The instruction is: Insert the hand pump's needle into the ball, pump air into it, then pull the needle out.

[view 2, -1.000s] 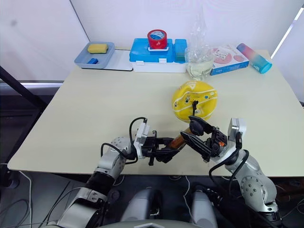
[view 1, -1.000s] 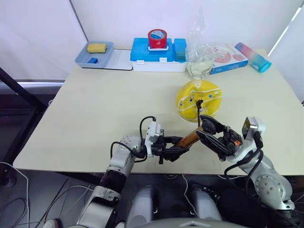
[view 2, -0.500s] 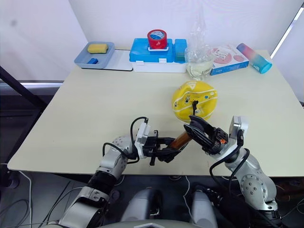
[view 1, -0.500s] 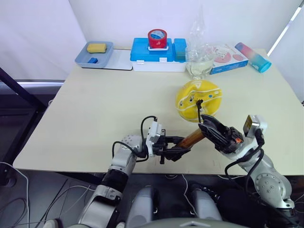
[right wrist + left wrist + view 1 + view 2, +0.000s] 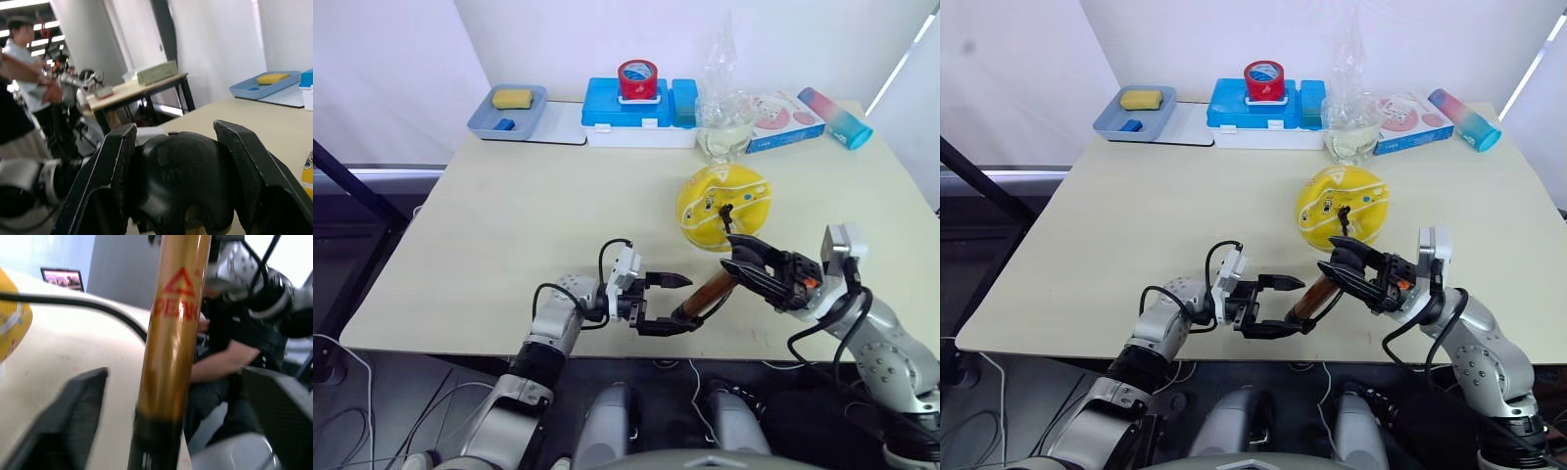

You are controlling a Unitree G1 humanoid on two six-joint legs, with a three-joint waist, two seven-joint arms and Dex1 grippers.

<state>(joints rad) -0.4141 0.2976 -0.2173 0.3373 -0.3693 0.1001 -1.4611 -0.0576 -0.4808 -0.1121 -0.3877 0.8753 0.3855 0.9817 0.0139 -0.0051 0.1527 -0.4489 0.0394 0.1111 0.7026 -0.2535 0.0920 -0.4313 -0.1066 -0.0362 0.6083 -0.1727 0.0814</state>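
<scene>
Currently, the right gripper (image 5: 759,264) is clenched on the hand pump (image 5: 707,292) T-handle; the left gripper (image 5: 674,302) is released around its lower end, needle in the ball (image 5: 722,206).

The hand pump (image 5: 709,292) between the two black pincers is gold-bronze with red lettering and a black lower cap. Beyond the right pincer (image 5: 756,266), the ball (image 5: 722,206) is yellow with white seams and small coloured prints. The counter (image 5: 529,215) is pale cream.
</scene>
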